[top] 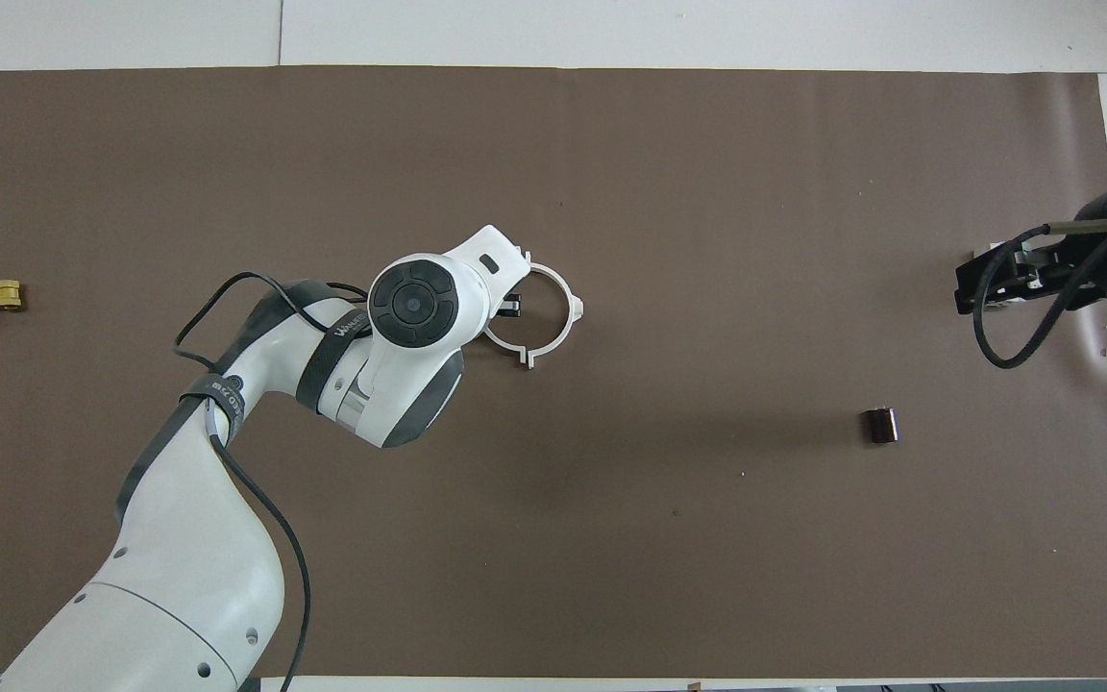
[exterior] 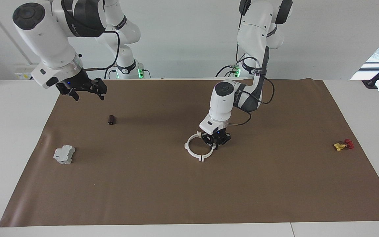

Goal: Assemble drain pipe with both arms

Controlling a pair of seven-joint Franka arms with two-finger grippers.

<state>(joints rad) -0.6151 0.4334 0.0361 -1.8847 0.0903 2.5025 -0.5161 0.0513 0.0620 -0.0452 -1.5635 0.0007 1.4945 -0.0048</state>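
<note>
My left gripper [exterior: 216,142] sits down at the drain pipe [exterior: 192,152] ring's edge; I cannot tell its grasp. My right gripper [exterior: 87,92] hangs spread and empty above the mat [exterior: 189,197].

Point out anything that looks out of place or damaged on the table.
Nothing looks damaged or spilled. The white ring lies flat on the brown mat under the left gripper. The right gripper hangs over the mat's corner.

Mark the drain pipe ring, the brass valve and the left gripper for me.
drain pipe [exterior: 189,151]: facing view, on the white rim toward the right arm's end.
brass valve [exterior: 340,146]: facing view, on the brass body beside the red handle.
left gripper [exterior: 215,143]: facing view, at the fingertips, down at the ring.
</note>
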